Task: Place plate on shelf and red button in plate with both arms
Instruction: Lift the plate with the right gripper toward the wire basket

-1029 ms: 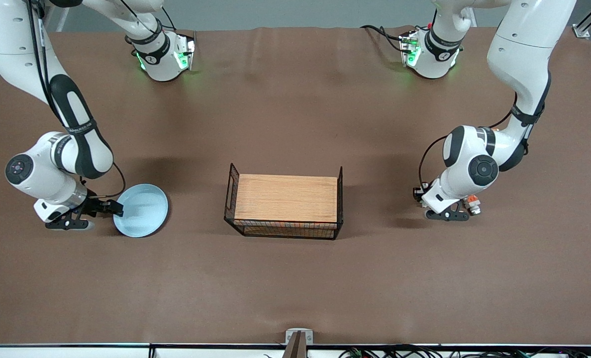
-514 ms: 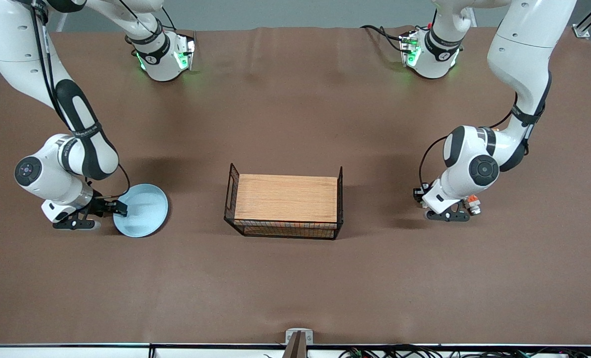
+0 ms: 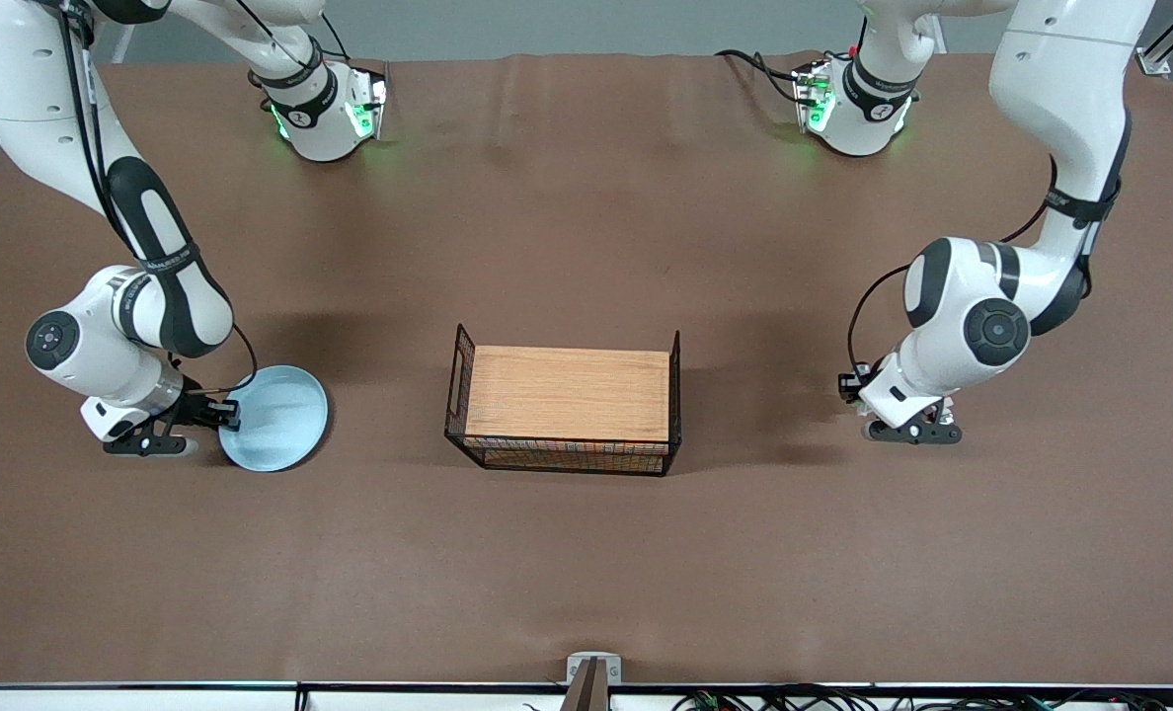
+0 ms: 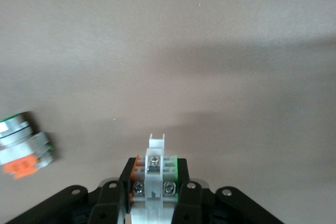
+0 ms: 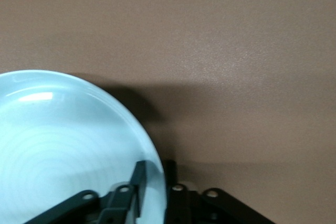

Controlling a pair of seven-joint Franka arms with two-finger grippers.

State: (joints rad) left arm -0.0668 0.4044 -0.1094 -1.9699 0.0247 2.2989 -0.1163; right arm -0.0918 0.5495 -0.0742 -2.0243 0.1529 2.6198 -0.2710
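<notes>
Both of my grippers at their loads, flanking the wooden-topped basket (image 3: 567, 407).

My right gripper (image 3: 223, 415), toward the right arm's end of the table, is closing on the pale-blue plate (image 3: 275, 419) at its rim, one finger (image 5: 137, 184) inside. My left gripper (image 4: 153, 199), over bare table toward the left arm's end, grips the red button; a similar orange-blocked switch (image 4: 23, 148) lies near it.

Brown table (image 3: 586, 553) with a wooden-topped wire basket (image 3: 567, 400) at its middle and 1 loose white-and-orange switch piece (image 4: 23, 148).
</notes>
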